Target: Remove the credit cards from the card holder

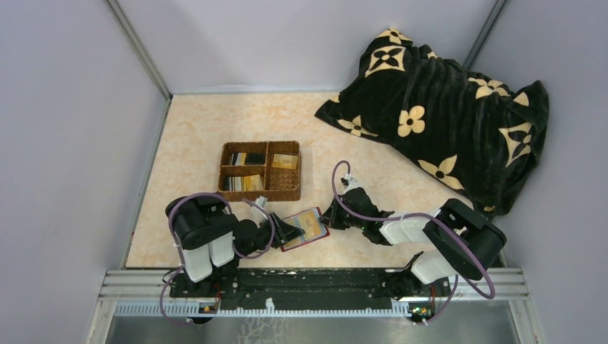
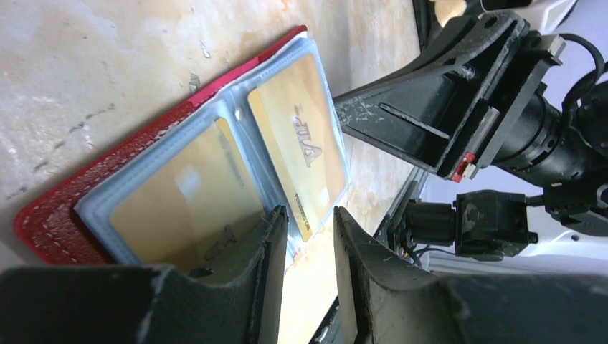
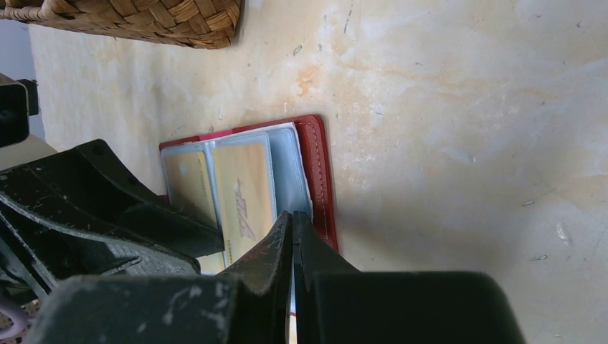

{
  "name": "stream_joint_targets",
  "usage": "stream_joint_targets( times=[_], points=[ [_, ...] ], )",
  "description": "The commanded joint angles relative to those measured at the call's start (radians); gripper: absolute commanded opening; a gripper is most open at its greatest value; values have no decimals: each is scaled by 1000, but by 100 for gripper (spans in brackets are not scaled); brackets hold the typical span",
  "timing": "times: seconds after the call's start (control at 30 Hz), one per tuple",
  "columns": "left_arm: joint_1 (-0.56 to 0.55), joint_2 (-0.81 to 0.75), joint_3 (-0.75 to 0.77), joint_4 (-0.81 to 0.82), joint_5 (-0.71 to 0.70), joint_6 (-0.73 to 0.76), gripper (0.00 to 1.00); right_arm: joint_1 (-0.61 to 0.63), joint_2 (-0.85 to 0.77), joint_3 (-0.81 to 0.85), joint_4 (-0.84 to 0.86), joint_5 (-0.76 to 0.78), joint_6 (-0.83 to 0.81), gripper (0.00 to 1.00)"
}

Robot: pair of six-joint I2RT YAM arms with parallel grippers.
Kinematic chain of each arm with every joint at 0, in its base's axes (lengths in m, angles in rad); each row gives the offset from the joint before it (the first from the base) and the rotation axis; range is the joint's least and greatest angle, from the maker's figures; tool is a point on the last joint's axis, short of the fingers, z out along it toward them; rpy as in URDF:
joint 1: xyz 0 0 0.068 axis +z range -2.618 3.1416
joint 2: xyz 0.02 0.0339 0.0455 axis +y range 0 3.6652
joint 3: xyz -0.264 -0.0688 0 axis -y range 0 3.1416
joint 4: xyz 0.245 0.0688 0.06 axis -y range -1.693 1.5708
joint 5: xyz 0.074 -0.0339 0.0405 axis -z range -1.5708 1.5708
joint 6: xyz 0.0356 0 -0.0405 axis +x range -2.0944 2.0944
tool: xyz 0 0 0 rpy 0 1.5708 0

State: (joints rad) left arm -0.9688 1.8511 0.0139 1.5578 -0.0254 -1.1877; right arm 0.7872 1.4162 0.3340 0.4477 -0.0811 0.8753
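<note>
Marbled beige table (image 1: pixel 201 129), grey walls: the open card holder (image 1: pixel 307 228) lies at the near edge, between our two arms.
Our left gripper (image 2: pixel 308 218) stands jaws apart astride a gold credit card (image 2: pixel 301 143), likely to draw it out. Our right gripper (image 3: pixel 292 223), closed, rests on the clear pocket (image 3: pixel 290 172), seemingly pinning the holder. Beyond sits the wicker basket (image 1: pixel 295 193).

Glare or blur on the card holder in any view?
Left wrist: card holder sharp, plastic sheen over the credit cards, near jaws soft. Right wrist: holder sharp, jaws blurred, table bright. Top external: even light, holder small.
</note>
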Motion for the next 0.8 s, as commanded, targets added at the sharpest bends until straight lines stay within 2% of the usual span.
stream_joint_targets(
  times=[0.0,0.2,0.47,0.77],
  points=[
    [-2,-34,-39,232,24,47,36,-9,55,-42,-165,47,-47,0],
    [-2,-37,-56,231,13,51,36,-9,55,-36,-172,48,-50,0],
    [-2,58,-76,231,4,26,34,-9,44,-31,-179,49,-55,0],
    [-2,45,-74,231,4,37,34,4,-220,17,-346,159,-133,0]
  ],
)
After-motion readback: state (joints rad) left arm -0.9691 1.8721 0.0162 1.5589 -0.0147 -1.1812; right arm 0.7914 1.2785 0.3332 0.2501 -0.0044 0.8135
